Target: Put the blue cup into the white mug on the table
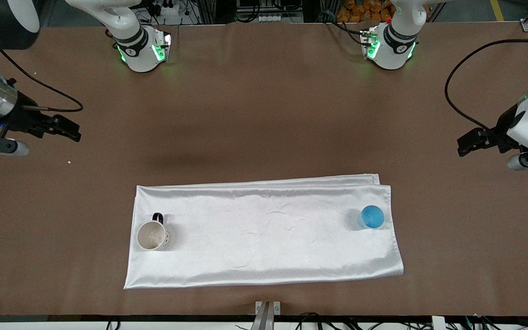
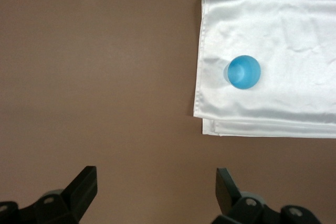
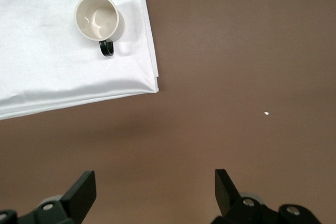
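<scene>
The blue cup (image 1: 372,217) stands upright on the white cloth (image 1: 264,229), at the cloth's end toward the left arm; it also shows in the left wrist view (image 2: 243,72). The white mug (image 1: 153,235) with its black handle stands on the cloth's end toward the right arm, and shows in the right wrist view (image 3: 97,18). My left gripper (image 1: 468,142) is open and empty, over bare table (image 1: 264,114) at the left arm's end; its own view shows it too (image 2: 156,190). My right gripper (image 1: 72,129) is open and empty over the right arm's end, seen in its own view as well (image 3: 156,190).
The white cloth lies folded across the table's middle, nearer to the front camera. A small white crumb (image 1: 70,161) lies on the table near my right gripper. A metal bracket (image 1: 267,311) sits at the table's near edge.
</scene>
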Robot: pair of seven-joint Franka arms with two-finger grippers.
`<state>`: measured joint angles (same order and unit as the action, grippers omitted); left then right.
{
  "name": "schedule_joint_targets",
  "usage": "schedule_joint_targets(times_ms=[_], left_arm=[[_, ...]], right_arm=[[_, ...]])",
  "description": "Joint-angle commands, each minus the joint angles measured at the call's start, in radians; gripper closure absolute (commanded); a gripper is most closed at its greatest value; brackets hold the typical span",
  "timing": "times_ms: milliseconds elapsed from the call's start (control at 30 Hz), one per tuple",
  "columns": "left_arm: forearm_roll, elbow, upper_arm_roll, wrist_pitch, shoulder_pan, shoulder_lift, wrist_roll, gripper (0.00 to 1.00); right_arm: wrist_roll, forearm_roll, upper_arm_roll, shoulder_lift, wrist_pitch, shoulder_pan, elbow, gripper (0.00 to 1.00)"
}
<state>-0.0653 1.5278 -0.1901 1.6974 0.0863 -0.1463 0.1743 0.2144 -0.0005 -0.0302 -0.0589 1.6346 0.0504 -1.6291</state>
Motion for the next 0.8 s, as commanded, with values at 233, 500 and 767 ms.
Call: schedule_joint_targets(times_ms=[233,500,767], left_arm=[[0.022,-0.011,-0.002,0.143,-0.019,-0.162,-0.009,0.00],[0.019,-0.011,-0.002,0.222,-0.065,-0.248,-0.006,0.00],[0.019,-0.014,-0.002,0.332,-0.096,-0.352,-0.006,0.00]], right_arm=[[0.218,0.014,0.004,-0.200,0.181,0.095,0.012,0.00],[0.324,0.013,0.004,-0.309,0.295,0.173,0.021,0.00],[0.388,0.014,0.004,-0.400,0.360,0.209,0.061,0.00]])
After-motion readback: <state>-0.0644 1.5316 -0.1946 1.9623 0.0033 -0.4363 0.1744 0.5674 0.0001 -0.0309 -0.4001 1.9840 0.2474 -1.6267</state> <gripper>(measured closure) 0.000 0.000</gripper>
